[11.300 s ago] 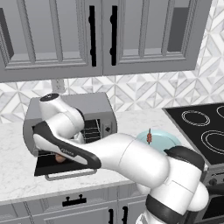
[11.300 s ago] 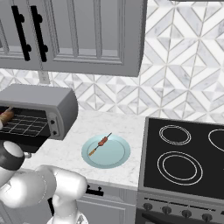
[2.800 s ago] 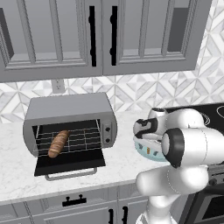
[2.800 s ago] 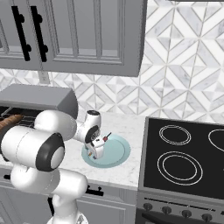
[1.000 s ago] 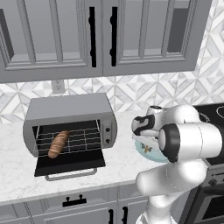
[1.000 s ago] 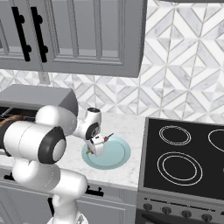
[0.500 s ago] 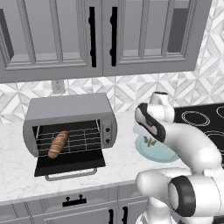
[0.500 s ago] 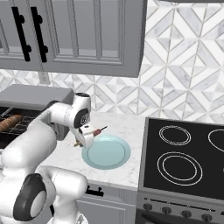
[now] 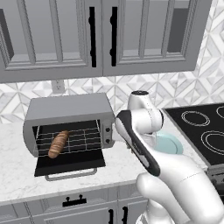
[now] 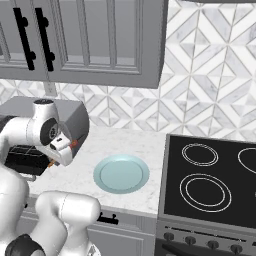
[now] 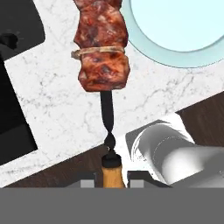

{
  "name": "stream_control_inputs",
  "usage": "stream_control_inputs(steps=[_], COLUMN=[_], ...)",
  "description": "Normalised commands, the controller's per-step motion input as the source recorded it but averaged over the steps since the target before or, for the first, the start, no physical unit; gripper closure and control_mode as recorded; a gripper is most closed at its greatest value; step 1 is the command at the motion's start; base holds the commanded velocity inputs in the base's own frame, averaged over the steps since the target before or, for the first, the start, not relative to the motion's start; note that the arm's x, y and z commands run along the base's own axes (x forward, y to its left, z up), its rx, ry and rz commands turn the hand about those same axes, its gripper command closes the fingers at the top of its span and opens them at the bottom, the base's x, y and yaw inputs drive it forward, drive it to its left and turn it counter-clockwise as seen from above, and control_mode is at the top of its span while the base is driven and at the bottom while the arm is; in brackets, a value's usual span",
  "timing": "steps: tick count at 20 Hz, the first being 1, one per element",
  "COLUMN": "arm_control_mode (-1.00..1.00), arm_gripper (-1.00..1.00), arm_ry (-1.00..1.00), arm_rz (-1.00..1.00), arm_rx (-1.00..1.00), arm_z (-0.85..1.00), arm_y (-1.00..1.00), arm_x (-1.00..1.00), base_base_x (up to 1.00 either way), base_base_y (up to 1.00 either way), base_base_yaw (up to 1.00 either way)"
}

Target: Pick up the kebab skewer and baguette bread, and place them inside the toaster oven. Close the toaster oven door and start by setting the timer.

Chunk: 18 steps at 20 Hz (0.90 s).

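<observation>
In the left base view, the toaster oven [image 9: 65,122] is seen standing on the marble counter [image 9: 17,175] at the left, with the toaster oven door [image 9: 70,162] lying dropped open toward the near side. The baguette bread [image 9: 58,143] is lying on the wire rack inside, toward the left. The white arm is being held up in front of the oven's right end, and a pale blue plate [image 9: 173,143] is partly hidden behind it, with the black cooktop [image 9: 201,131] to the right.

In the right base view, the gripper [image 10: 61,150] is being held above the counter between the oven and the plate [image 10: 121,173], just left of the plate. The kebab skewer [image 10: 70,146] is seen as a thin slanted stick crossing the gripper.

In the hand view, the jaws are clamped on the kebab skewer [image 11: 103,48] at its orange handle end, which is sitting between the two fingertips [image 11: 87,181]. The dark stick is running straight away from the jaws, with red-brown meat chunks threaded at the far end, above the marble and the plate's rim [image 11: 175,57].
</observation>
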Motion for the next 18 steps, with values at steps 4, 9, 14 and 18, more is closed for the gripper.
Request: stream_control_inputs(steps=[4,9,14,18], arm_control_mode=[-1.00,-1.00,-1.00,-1.00], arm_gripper=[1.00,1.00,1.00,1.00], arm_ry=[0.08,0.08,0.03,0.03], arm_rz=[0.27,0.23,0.22,0.12], arm_rx=[-0.02,0.00,0.00,0.00], arm_z=[0.48,0.09,0.00,0.00], arm_y=[1.00,1.00,0.88,0.55], arm_x=[-0.02,-0.12,0.00,0.01], base_base_x=[0.00,0.00,0.00,0.00], base_base_y=[0.00,0.00,0.00,0.00], base_base_yaw=[0.00,0.00,0.00,0.00])
